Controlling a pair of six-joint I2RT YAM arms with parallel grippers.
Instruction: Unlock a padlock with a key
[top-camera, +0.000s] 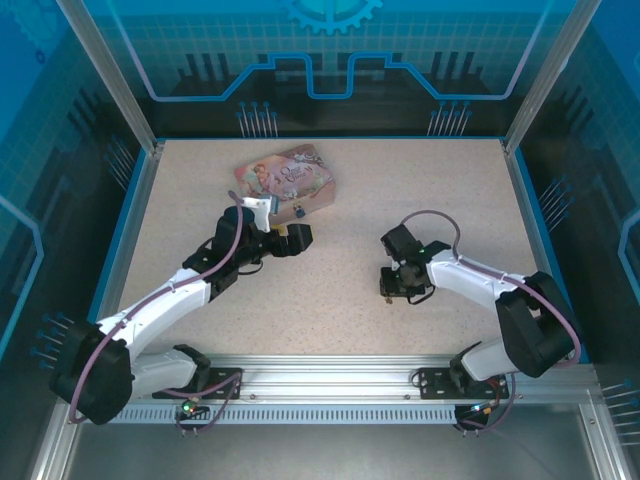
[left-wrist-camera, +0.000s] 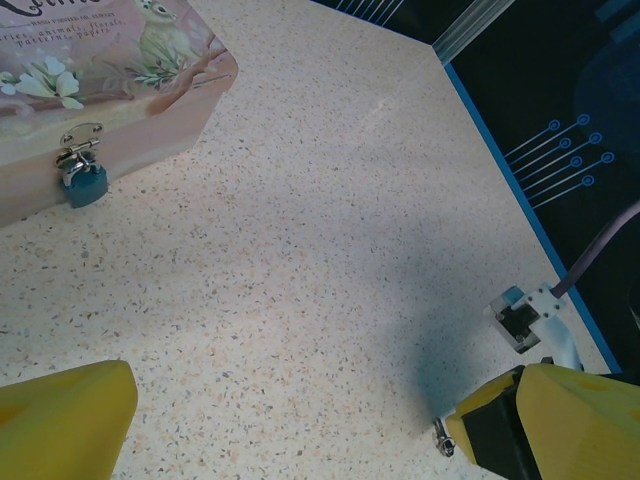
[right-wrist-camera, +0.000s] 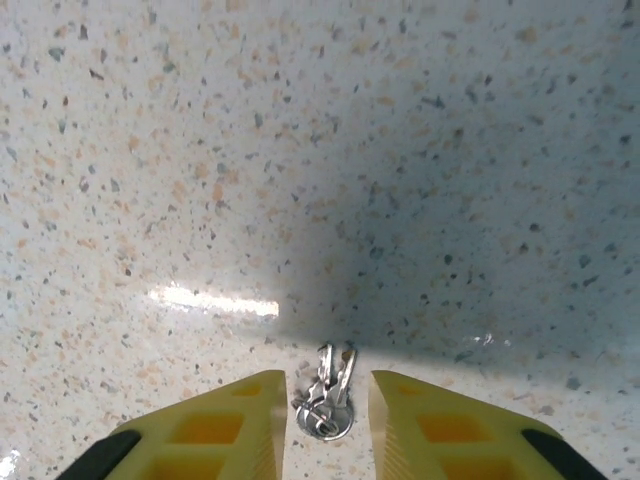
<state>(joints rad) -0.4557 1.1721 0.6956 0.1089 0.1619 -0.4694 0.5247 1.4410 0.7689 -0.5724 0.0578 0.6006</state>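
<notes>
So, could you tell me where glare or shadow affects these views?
Right wrist: a glare streak on the table up-left of the keys, which lie at a broad shadow's edge. Left wrist: a soft shadow band crosses the table; the padlock is clearly lit. Top external: fairly even light.

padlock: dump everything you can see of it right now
The padlock is tiny, with a teal-blue body and a thin silvery shackle. The shackle is threaded through the small metal hasp on the front of the pink illustrated tin and looks shut. It hangs roughly upright against the tin's front wall, low down. Nothing else touches it.
</notes>
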